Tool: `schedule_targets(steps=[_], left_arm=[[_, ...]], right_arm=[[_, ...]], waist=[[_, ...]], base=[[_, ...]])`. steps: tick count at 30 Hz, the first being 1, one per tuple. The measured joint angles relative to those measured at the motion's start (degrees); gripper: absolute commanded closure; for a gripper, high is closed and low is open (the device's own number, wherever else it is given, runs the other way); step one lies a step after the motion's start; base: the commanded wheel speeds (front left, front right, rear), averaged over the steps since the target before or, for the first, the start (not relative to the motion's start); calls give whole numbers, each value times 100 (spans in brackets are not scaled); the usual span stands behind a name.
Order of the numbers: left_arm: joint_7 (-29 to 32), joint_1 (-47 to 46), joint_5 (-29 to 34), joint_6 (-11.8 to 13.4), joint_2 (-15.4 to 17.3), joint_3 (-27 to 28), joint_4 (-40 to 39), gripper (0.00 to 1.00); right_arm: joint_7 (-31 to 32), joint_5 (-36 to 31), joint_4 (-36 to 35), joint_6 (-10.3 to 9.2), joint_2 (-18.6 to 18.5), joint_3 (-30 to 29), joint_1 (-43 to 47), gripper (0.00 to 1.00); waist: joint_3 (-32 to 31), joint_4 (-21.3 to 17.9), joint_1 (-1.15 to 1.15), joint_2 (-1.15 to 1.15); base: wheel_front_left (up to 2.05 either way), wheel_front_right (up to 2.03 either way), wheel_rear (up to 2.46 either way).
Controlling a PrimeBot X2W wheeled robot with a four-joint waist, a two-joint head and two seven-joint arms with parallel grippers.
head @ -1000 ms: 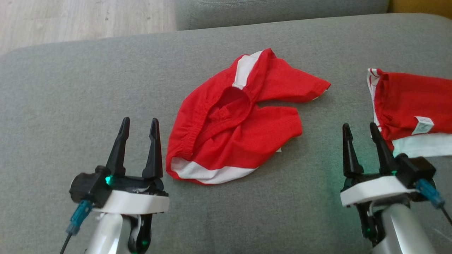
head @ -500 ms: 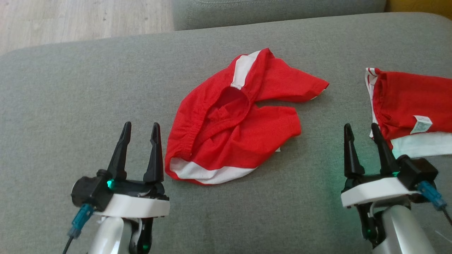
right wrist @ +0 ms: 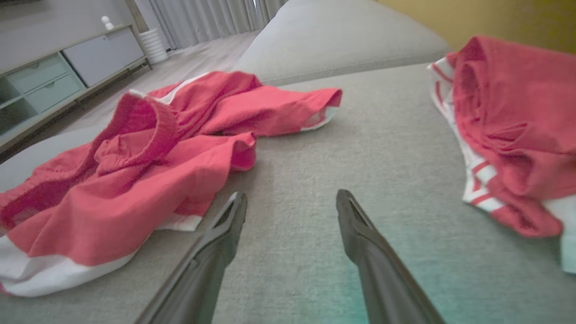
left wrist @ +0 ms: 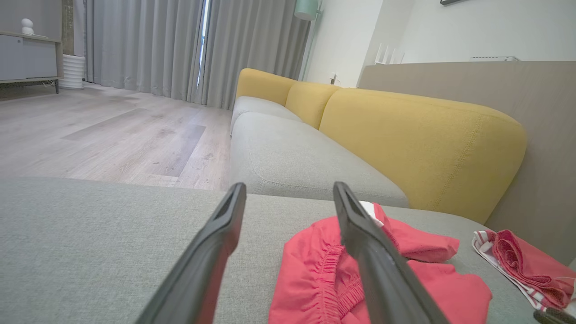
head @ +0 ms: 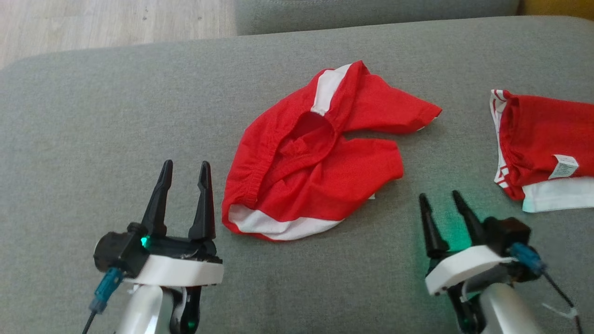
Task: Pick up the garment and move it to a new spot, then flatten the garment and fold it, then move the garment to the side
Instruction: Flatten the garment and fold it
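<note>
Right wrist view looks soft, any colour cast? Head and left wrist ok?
Right wrist view: soft throughout, green tint on the grey cushion beside the right gripper. Head view: sharp, evenly lit, same green glow by that gripper, faint shadow under the red shorts. Left wrist view: background sharp, the left gripper close and slightly soft.

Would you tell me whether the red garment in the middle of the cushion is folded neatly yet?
Not folded: the red garment lies crumpled, waistband gaping, legs splayed unevenly on the grey cushion.
</note>
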Motion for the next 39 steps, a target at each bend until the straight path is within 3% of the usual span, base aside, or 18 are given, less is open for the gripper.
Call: schedule_targets(steps=[10, 28, 29, 30, 35, 39], left_arm=[[0, -22, 0, 0, 1, -29, 15, 0], [0, -130, 0, 0, 1, -46, 123, 0], [0, -129, 0, 0, 1, -45, 123, 0], [0, -129, 0, 0, 1, -45, 123, 0], [0, -128, 0, 0, 1, -35, 123, 0], [0, -120, 0, 0, 0, -22, 122, 0]], right_arm=[[365, 343, 483, 0, -1, 861, -432, 0], [302, 449, 1379, 0, -21, 1523, -1090, 0], [300, 449, 1400, 0, -21, 1558, -1103, 41], [274, 432, 1460, 0, -22, 1627, -1150, 100], [191, 266, 1603, 0, -23, 1624, -1191, 100], [75, 126, 1742, 0, -20, 1248, -1187, 100]], waist=[[99, 175, 0, 0], [220, 470, 0, 0], [215, 467, 0, 0], [211, 460, 0, 0], [180, 424, 0, 0], [126, 377, 0, 0]], base=[[0, 0, 0], [0, 0, 0], [0, 0, 0], [0, 0, 0], [0, 0, 0], [0, 0, 0]])
